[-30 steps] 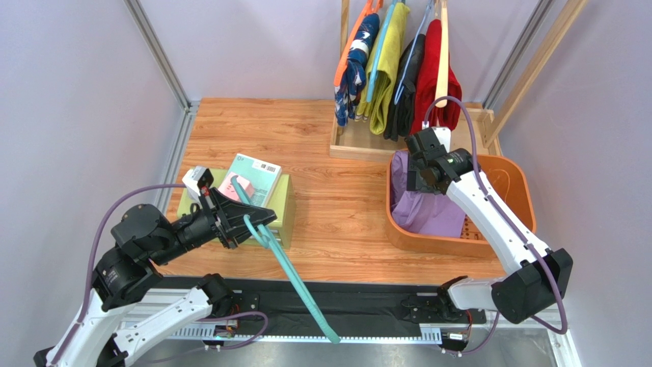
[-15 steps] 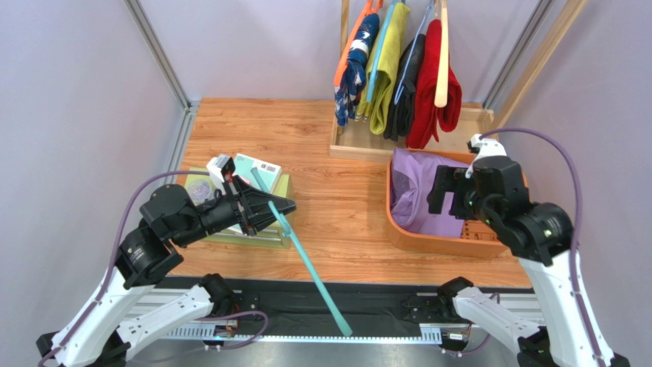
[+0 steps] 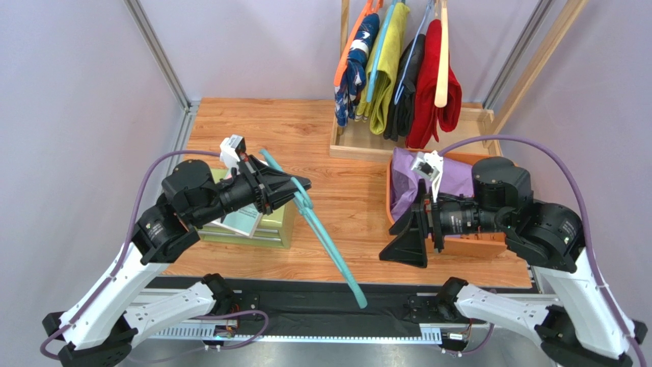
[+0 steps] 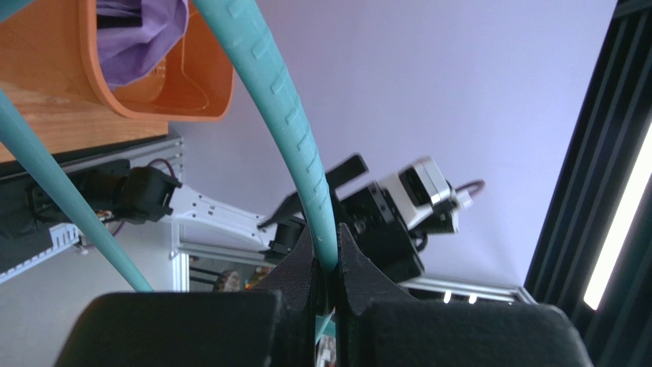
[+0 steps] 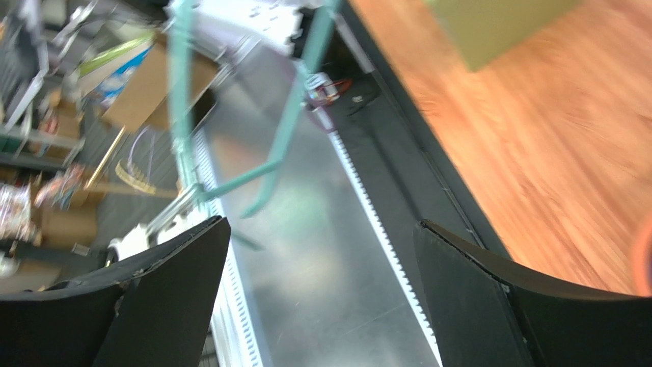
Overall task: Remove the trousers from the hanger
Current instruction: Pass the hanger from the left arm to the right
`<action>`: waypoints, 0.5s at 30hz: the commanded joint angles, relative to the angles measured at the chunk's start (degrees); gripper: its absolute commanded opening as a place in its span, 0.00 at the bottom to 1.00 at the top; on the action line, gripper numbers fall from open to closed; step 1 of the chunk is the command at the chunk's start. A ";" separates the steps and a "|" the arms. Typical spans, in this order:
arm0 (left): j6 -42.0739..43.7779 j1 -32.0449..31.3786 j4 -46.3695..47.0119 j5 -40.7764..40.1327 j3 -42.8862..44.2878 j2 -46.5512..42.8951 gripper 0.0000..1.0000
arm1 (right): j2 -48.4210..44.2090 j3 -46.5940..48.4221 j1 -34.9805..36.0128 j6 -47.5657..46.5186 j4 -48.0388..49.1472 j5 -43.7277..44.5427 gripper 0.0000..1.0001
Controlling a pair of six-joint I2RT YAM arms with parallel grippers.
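Currently left claw (image 4: 327,261) clamps teal hanger (image 4: 295,122); booklet (image 3: 246,222) print illegible.

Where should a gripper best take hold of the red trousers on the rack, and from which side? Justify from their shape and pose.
Grip the lower hanging end of the red trousers, probably coming from the near right. They drape over a pale wooden hanger, so the bottom hangs free; the black trousers crowd their left, while nothing hangs on their right.

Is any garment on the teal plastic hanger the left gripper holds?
No, the teal plastic hanger in the left gripper is bare.
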 commanded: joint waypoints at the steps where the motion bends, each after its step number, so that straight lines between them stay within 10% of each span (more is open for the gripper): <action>1: 0.98 0.01 -0.34 -5.49 2.40 0.54 0.00 | 3.05 3.90 13.29 4.03 7.51 7.17 0.94; 15: -1.48 0.01 -4.73 -10.95 5.22 -1.13 0.00 | 8.76 1.19 43.19 3.33 13.93 51.02 0.70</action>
